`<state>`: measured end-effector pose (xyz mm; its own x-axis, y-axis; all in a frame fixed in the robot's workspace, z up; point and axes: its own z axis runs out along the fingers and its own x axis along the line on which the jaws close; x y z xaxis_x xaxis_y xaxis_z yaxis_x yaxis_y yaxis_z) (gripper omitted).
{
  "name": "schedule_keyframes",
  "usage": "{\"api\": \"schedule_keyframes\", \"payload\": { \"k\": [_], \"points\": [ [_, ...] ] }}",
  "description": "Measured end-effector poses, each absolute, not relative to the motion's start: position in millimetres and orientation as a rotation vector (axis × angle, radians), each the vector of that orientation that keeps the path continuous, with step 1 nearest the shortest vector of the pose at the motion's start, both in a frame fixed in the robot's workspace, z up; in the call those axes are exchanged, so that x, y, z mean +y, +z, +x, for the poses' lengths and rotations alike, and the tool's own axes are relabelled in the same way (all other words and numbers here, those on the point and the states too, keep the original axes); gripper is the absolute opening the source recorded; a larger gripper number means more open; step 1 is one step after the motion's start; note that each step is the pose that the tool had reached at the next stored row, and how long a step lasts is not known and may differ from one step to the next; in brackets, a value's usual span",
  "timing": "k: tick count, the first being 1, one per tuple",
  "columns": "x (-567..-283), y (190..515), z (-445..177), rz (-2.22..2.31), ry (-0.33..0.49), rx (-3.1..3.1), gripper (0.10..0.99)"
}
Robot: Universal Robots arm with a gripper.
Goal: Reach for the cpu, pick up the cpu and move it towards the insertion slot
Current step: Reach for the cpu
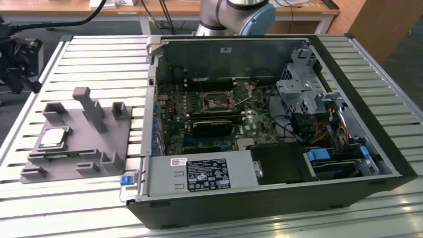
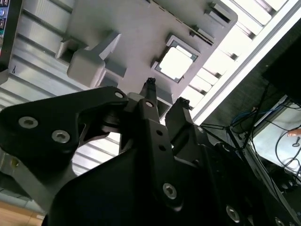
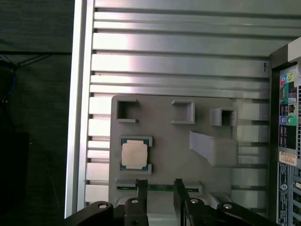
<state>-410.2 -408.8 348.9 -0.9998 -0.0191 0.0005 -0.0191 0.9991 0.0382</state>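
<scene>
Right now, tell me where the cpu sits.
The cpu lies in a square pocket of the grey fixture plate, at the exterior view's left of the open computer case, next to the green circuit strip.

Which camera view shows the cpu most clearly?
The first wrist view: it looks straight down on the cpu, top and rim whole in the grey holder. The exterior view shows the cpu slanted, at that view's left. In the second wrist view glare whitens the cpu.

Glare in the second wrist view whites out the cpu [image 2: 175,63].
</scene>
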Motion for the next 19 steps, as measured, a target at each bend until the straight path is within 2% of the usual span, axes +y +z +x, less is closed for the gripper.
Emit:
{"api": "schedule_keyframes", "payload": {
  "k": [1, 2, 3, 6, 19],
  "points": [
    [-409, 348, -410, 0.03, -0.06, -3.14, 0.353],
    [-409, 346, -411, 0.03, -0.06, -3.14, 0.412],
    [-409, 345, -412, 0.03, -0.06, -3.14, 0.412],
    [-409, 343, -415, 0.03, -0.06, -3.14, 0.592],
    [-409, 331, -425, 0.03, -0.06, -3.14, 0.592]
  ]
}}
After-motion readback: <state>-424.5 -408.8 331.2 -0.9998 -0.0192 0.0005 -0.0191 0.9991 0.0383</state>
